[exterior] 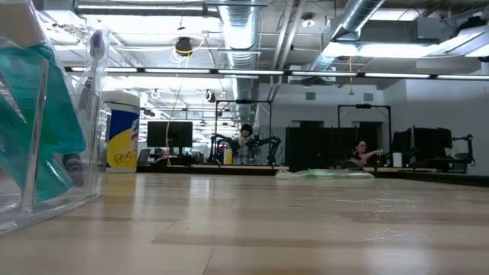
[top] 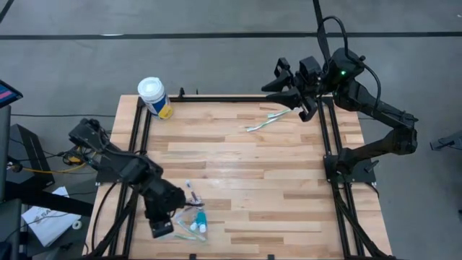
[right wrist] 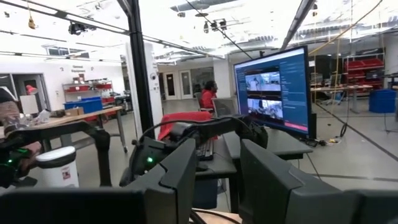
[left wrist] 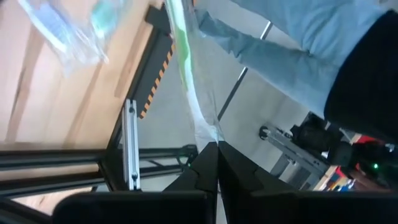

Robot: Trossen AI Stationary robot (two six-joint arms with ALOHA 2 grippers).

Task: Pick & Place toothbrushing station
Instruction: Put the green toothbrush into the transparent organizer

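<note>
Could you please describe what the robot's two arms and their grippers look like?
Both arms are dark, jointed and slim, with black cables looping along them. The right arm shows a small green light near its wrist. The left gripper and the right gripper each have two flat, angular black fingers.

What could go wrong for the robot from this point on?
1. The left pincer seems to pinch the pale green toothbrush only by its very end, so it might swing or slip out.
2. The see-through holder already looks crowded; pushing in another brush might tip it or knock it sideways.
3. The right pincer is open, high above the table; a clumsy grab could flick the loose toothbrushes off the table's far edge.
</note>
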